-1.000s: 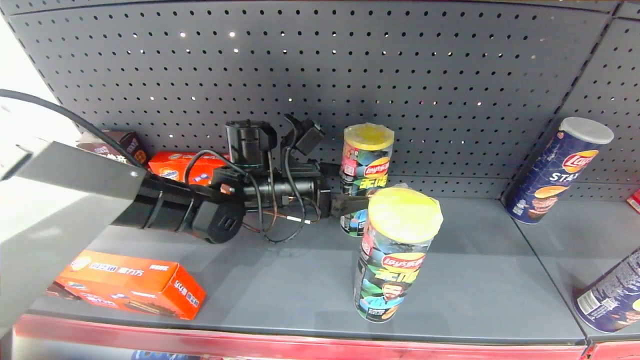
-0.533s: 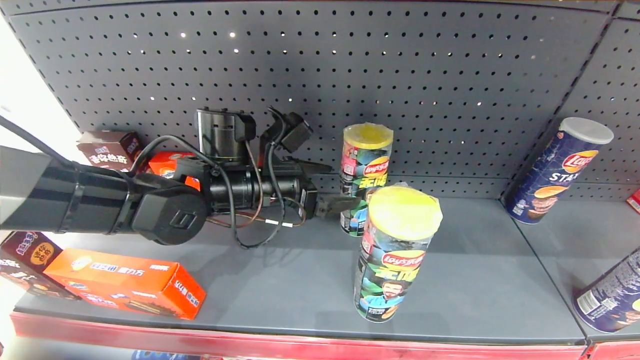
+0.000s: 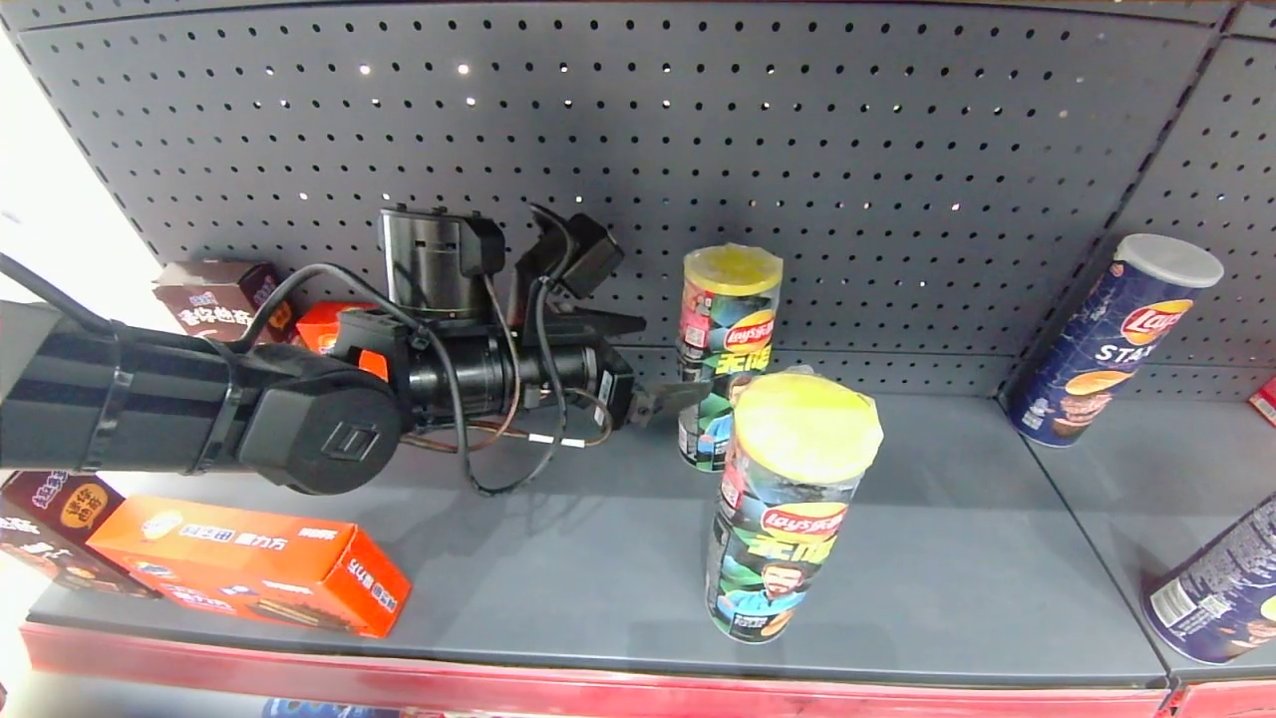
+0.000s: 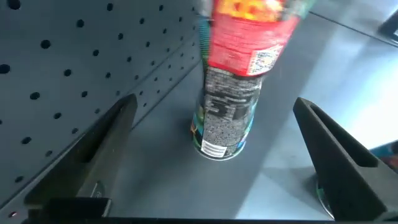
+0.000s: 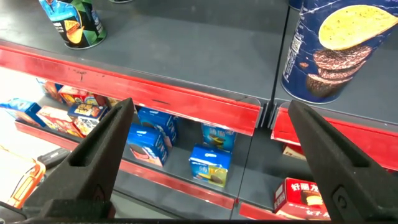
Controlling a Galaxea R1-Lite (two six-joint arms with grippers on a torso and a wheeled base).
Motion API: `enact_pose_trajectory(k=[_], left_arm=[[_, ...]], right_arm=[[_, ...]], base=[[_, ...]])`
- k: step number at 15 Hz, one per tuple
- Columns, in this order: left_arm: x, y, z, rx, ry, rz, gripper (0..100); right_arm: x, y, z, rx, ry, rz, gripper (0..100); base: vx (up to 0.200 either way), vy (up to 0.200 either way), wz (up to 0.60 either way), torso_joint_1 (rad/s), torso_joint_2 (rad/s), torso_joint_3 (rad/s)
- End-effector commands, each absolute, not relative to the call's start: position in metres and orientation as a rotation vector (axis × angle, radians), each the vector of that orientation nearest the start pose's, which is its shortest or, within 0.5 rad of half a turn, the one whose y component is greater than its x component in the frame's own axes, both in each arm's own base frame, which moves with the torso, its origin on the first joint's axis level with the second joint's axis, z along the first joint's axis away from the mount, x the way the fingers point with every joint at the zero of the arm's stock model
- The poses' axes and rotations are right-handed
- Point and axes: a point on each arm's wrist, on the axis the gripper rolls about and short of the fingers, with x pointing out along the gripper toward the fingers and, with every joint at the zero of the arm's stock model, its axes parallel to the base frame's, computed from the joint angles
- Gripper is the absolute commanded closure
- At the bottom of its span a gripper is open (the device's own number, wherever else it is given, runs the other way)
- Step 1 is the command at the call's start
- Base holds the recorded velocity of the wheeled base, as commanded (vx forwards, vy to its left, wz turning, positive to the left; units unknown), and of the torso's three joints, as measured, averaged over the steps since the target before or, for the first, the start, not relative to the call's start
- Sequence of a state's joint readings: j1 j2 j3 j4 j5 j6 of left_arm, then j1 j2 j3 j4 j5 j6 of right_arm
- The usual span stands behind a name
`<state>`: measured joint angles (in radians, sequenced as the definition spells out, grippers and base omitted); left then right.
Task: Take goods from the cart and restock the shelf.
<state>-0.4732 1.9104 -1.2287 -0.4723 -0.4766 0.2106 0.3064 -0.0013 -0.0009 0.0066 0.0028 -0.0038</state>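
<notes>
**While the left gripper (image 3: 673,357) gapes, the rear can (image 3: 731,329) stands straight ahead of it**

As it hangs over the shelf (image 3: 558,568), the left gripper is spread wide and holds nothing. The rear can stands upright close to the pegboard (image 3: 797,150), just beyond the fingertips, its long axis vertical. The left arm is by far the nearer. From the head view the lower fingertip seems to touch the can, but the left wrist view shows clear gaps on both sides. The right gripper (image 5: 211,106), also open and empty, faces the shelf's red front edge.
</notes>
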Motion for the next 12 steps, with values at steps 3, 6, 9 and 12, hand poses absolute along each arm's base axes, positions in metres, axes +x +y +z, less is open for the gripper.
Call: enact_pose_trajectory(k=[3,6,9,12], left_arm=[[0.337,-0.185,0.212,0.2,0.109,-0.92,0],[0.342,-0.183,0.214,0.204,0.103,-0.878,0],[0.348,-0.184,0.217,0.205,0.09,-0.843,0],[0.353,-0.186,0.216,0.209,0.083,-0.807,0]], right_arm=[[-0.022,-0.007,0.075,-0.005,0.005,0.31,0],[-0.022,-0.007,0.075,-0.005,0.005,0.31,0],[-0.022,-0.007,0.075,-0.005,0.004,0.31,0],[-0.022,-0.007,0.075,-0.005,0.005,0.31,0]], base=[[0.0,0.0,0.0,0.0,0.0,0.0],[0.0,0.0,0.0,0.0,0.0,0.0],[0.0,0.0,0.0,0.0,0.0,0.0],[0.0,0.0,0.0,0.0,0.0,0.0]])
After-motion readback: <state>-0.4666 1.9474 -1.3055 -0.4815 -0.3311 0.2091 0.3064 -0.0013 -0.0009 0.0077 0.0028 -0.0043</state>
